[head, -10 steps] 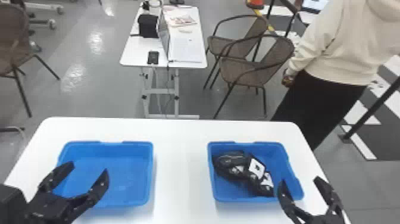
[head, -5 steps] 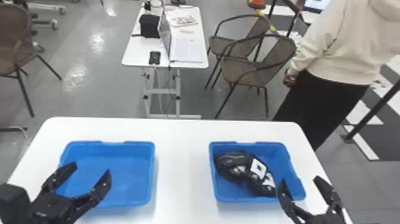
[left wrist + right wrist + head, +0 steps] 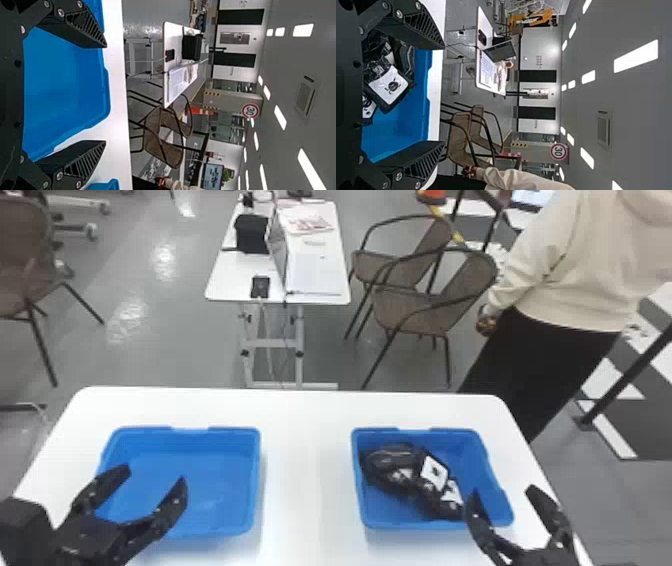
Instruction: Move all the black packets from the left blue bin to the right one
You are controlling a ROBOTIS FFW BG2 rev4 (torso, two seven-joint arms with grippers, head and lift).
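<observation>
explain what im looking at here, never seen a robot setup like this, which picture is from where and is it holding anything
This is a robot with two black arms, each ending in a two-fingered gripper. The head view looks forward and down from its head. The other two views come from cameras on its left and right wrists, and are turned on their side.

On the white table sit two blue bins. The left bin has nothing in it; the right bin holds a pile of black packets, some with white labels.

The left gripper and right gripper are both open, holding nothing. Behind are chairs and another table.
</observation>
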